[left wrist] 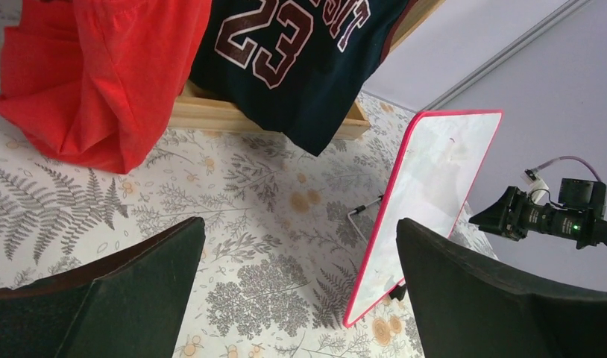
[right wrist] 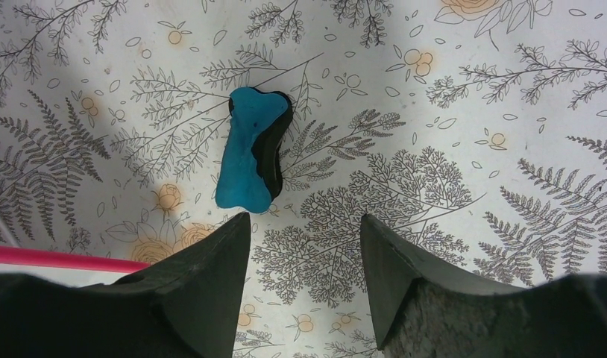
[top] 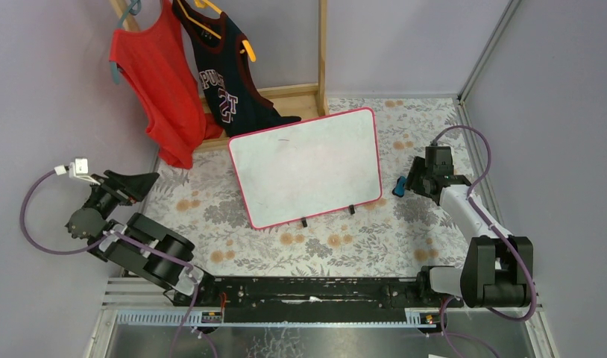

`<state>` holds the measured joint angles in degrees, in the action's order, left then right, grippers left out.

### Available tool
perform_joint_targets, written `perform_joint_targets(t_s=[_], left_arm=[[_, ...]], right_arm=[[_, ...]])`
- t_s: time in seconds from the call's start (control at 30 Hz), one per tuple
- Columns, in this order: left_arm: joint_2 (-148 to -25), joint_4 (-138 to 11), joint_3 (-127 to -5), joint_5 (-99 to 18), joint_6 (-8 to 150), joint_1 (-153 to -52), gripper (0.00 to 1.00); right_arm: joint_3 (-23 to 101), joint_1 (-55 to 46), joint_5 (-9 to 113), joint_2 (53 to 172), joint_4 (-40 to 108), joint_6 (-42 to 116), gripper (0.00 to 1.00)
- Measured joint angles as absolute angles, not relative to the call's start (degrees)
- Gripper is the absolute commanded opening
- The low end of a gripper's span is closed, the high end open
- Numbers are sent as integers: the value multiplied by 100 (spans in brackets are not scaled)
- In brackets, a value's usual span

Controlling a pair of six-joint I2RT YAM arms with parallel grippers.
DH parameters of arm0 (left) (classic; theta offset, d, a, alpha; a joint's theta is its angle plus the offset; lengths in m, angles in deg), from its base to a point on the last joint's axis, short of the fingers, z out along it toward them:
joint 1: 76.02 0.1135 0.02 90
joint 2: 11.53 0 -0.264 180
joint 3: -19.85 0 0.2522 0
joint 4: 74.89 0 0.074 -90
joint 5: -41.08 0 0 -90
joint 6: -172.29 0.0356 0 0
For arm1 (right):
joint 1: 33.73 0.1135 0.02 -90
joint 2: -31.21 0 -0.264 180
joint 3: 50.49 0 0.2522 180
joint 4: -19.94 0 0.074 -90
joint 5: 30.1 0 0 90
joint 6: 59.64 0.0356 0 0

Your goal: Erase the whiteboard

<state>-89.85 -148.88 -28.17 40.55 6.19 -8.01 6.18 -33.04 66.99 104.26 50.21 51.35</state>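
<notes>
Overhead and wrist views, task: erase the whiteboard. The whiteboard (top: pixel 304 168) stands propped on small black feet at the middle of the floral-covered bench (top: pixel 345 239), its face tilted back and its long axis running left to right across the overhead view. The face reads almost blank; only a small dark mark shows near its upper edge, so little appears to be left to wipe.

The right fingers (right wrist: pixel 304 224) are spread apart and hold nothing. Just ahead of them a blue eraser (right wrist: pixel 248 149) lies flat on the bench, just beside the board's lower right corner. In the right wrist view its long axis points away from the fingers with a slight tilt, so a closing stroke would cross its narrow width. It sits toward the left finger rather than on the centre of the gap, and a small sideways correction would probably be needed before descending.

The left fingers (left wrist: pixel 300 224) are likewise spread and empty, well apart from the board on its far side from the eraser. The right arm is clearly the nearer to both.

A red top (top: pixel 155 82) and a dark jersey (top: pixel 222 74) hang behind the board.
</notes>
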Motion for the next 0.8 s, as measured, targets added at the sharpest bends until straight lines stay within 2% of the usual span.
perform_joint_targets(t_s=[0.27, 0.6, 0.8], left_arm=[[-9066, -14885, -2374, 4053, 910, -976, 100], [-9145, -14888, -1906, 4057, 1166, -2141, 100], [-9551, -14883, -1886, 4053, 1271, -2303, 100]], right_arm=[[612, -3280, 6699, 10376, 4958, 5138, 63], [612, -3241, 6786, 10376, 4956, 5138, 63], [612, -3228, 6786, 10374, 4956, 5138, 63]])
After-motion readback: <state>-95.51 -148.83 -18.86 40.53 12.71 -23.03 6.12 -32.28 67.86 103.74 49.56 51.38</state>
